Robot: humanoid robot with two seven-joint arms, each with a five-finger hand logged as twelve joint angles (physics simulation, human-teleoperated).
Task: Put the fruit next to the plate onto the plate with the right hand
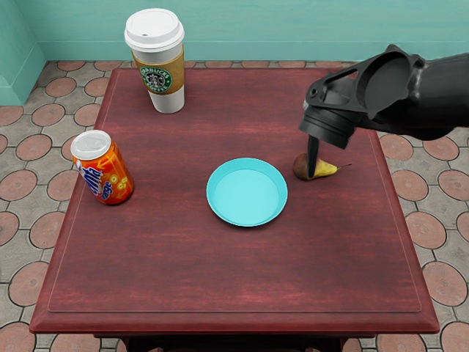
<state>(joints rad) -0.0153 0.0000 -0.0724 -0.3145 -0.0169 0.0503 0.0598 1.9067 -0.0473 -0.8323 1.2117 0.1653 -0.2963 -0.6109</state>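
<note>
ok so the pear [300, 167] is lying on its side on the table [220, 279], over toward the right edge, just beside the plate [247, 192] and not on it yet. So by my read nothing's actually done so far, the whole lift and carry is left

right robot hand [330, 125] is directly over the pear and reaches down across it, covering the middle of it. From this angle I honestly can't tell if it's closed on the fruit or just hanging there opened up, the dark shapes all blur together

plate sits around the middle of the table, empty, and it's a short hop left from the pear with nothing in between

other stuff: coffee cup [155, 60] up by the far left corner, soda can [104, 169] near the left edge. Both well apart from the pear and the plate, so I don't see either one getting in the way
</note>
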